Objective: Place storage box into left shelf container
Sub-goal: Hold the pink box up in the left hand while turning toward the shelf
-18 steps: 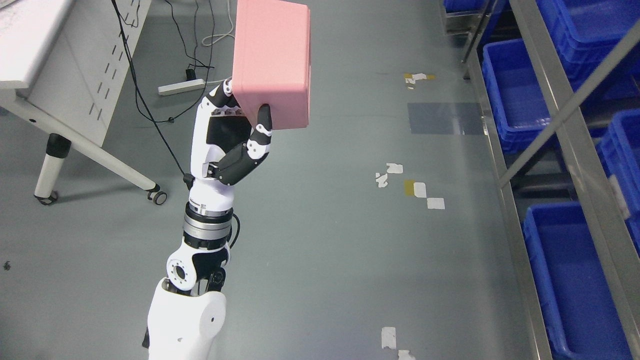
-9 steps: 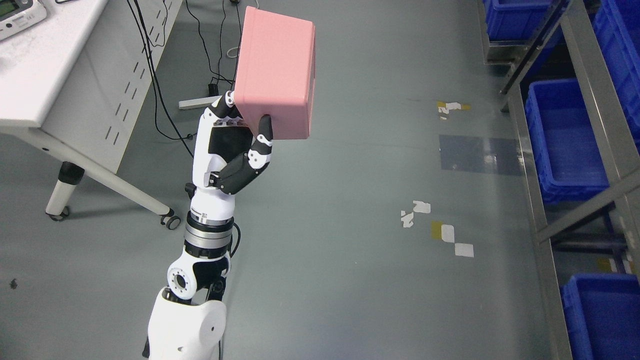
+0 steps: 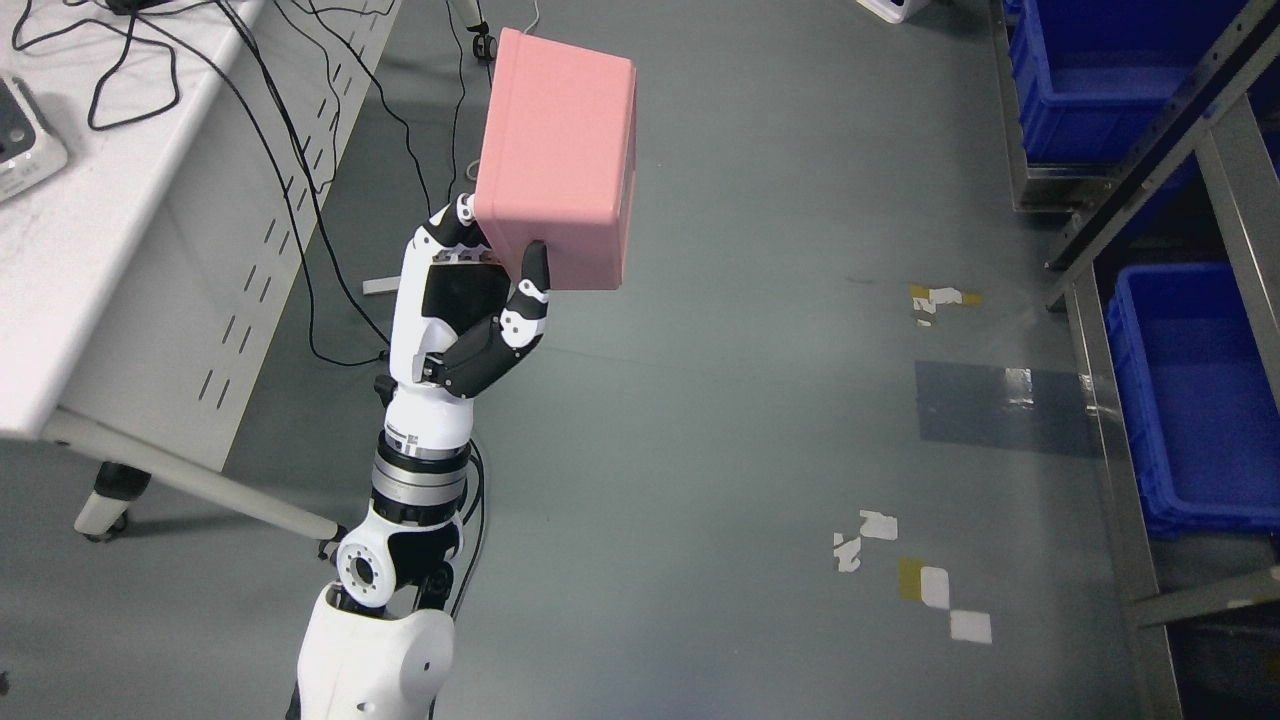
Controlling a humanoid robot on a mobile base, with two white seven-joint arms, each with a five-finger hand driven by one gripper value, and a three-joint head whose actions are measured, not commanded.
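Note:
A pink storage box (image 3: pixel 558 160) is held up in the air over the grey floor, left of the middle of the head view. My left hand (image 3: pixel 470 300) is shut on its lower end, with the thumb (image 3: pixel 532 280) pressed on its near face and the other fingers behind it. The left arm (image 3: pixel 405 520) rises from the bottom edge. A metal shelf (image 3: pixel 1150 190) with blue containers (image 3: pixel 1190 400) stands along the right edge, far from the box. The right arm is out of view.
A white table (image 3: pixel 120 250) with a perforated panel, black cables (image 3: pixel 300 190) and a device stands at the left. Its castor leg (image 3: pixel 105 500) is near my arm. Tape marks (image 3: pixel 920 580) lie on the floor.
The whole view has shifted: floor, table and shelf slide down and right in the picture, so the camera has moved. The hand keeps the same hold on the box.

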